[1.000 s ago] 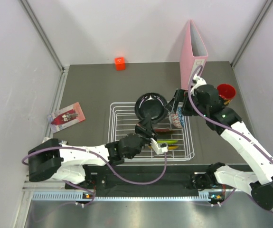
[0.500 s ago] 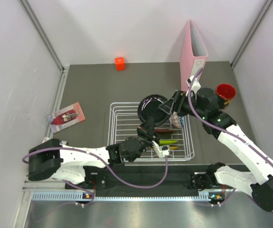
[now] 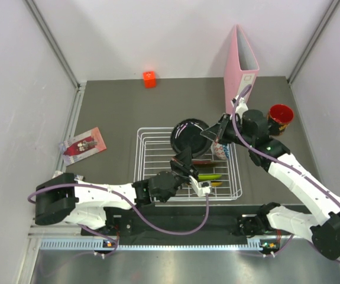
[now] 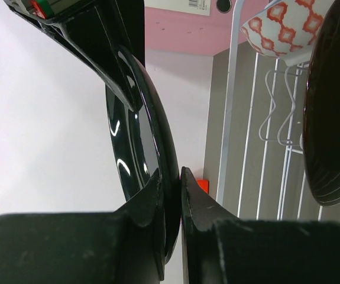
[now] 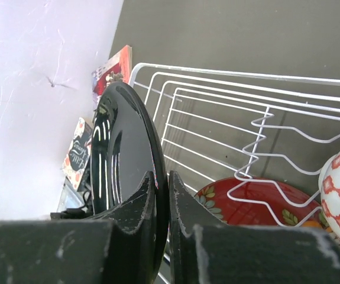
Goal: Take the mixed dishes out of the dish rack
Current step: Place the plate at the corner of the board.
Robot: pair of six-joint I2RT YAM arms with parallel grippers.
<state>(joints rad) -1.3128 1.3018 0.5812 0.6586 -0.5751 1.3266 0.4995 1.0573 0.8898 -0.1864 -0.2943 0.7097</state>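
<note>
A glossy black plate (image 3: 187,136) is held roughly flat above the far side of the white dish rack (image 3: 152,155). My left gripper (image 3: 184,157) is shut on its lower rim, seen at the plate (image 4: 146,136) with the gripper (image 4: 171,183) clamped on it. My right gripper (image 3: 212,131) is shut on the same plate's right rim; in the right wrist view the gripper (image 5: 161,189) pinches the plate (image 5: 119,154). In the rack stand a dark red patterned plate (image 3: 204,162), a lime green plate (image 3: 208,177), a gold plate (image 3: 216,184) and a patterned bowl (image 3: 221,151). A red cup (image 3: 280,115) sits on the table to the right.
A pink binder (image 3: 240,65) stands upright behind the rack's right end. A small orange cube (image 3: 149,78) lies at the far edge of the table. A printed booklet (image 3: 82,145) lies to the left of the rack. Walls close in both sides.
My right gripper has come left to the black plate's rim and gone from open to shut on it. The left gripper kept its grip and the plate shifted slightly.
</note>
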